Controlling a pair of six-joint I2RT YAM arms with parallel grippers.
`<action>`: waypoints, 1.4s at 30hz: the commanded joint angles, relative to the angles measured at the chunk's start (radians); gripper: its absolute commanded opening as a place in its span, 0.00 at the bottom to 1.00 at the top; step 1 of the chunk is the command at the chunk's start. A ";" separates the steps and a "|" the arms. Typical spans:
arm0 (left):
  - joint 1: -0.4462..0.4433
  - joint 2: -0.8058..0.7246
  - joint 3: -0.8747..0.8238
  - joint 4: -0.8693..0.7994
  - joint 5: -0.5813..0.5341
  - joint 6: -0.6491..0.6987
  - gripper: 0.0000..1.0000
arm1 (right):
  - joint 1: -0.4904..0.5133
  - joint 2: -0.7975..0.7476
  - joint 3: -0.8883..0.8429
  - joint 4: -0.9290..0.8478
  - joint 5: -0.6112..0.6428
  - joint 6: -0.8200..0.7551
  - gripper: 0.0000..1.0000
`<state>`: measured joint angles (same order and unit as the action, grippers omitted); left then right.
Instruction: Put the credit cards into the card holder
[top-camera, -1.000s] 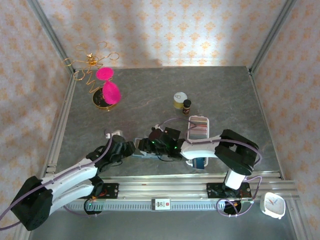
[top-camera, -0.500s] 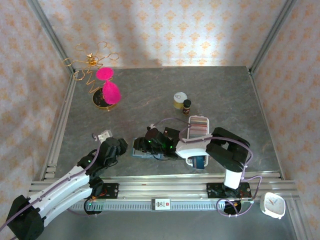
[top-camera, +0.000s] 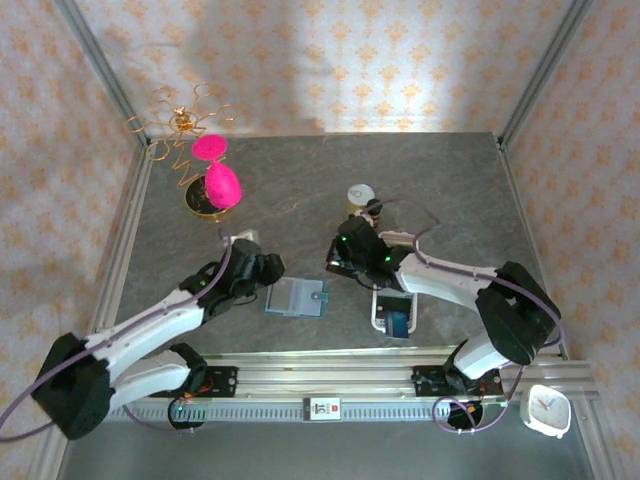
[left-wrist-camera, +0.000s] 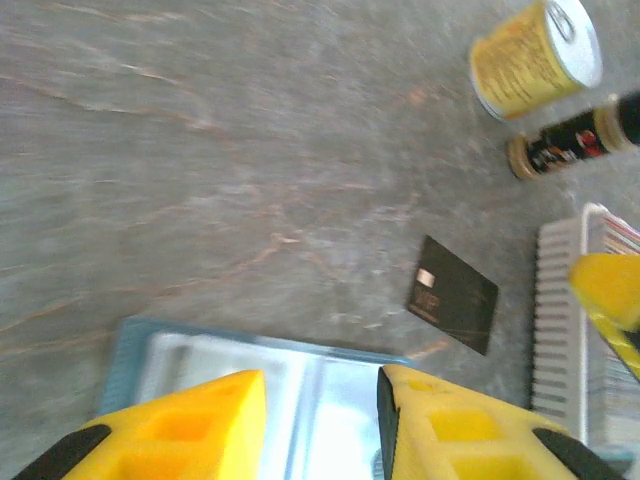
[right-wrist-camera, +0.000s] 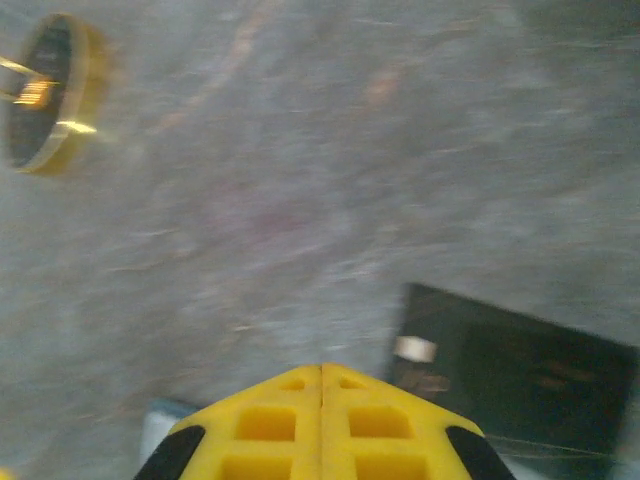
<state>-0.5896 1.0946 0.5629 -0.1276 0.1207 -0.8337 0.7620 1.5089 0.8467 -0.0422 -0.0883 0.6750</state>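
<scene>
- The left claw (left-wrist-camera: 322, 388) hovers over the open card holder (left-wrist-camera: 200, 365). Its fingers are parted by a narrow gap with nothing between them.
- The right claw (right-wrist-camera: 321, 385) is closed, its fingertips pressed together and empty, just above a dark card (right-wrist-camera: 510, 385).
- The dark card lies flat on the tabletop (left-wrist-camera: 200, 120), just beyond the card holder.
- The white tray (left-wrist-camera: 560, 300) nearby holds a blue card (top-camera: 400, 322).
</scene>
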 joint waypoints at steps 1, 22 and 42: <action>-0.007 0.103 0.061 0.086 0.127 0.047 0.36 | -0.048 0.024 0.022 -0.195 0.040 -0.122 0.00; -0.078 0.414 0.191 0.155 0.129 0.035 0.36 | -0.082 0.256 0.187 -0.392 0.137 -0.224 0.00; -0.082 0.427 0.189 0.178 0.089 0.027 0.36 | -0.082 0.207 0.227 -0.363 0.101 -0.201 0.00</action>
<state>-0.6613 1.5257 0.7326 0.0269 0.2447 -0.8066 0.6834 1.7702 1.0359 -0.4004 0.0025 0.4671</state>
